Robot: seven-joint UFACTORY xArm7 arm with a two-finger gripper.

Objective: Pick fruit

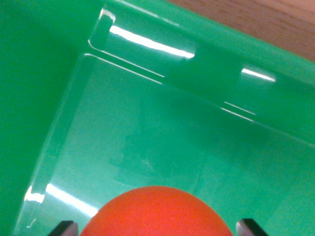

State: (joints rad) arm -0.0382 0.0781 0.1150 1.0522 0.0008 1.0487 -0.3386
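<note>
I count one orange fruit (156, 212) at six o'clock, one green bin (44, 64), two gripper fingertips (64, 228) flanking the fruit, and one wooden tabletop (261, 19) at one o'clock.

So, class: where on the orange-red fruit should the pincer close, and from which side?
Across its widest part, coming straight along the camera's line. The round fruit in the green bin already sits between the pincer fingertips, one on each side.

Only the pincer (156, 227) tips show, at the bottom edge of the wrist view. Its two dark fingertips (65, 228) stand apart, one either side of the fruit (156, 211); contact cannot be told.
</note>
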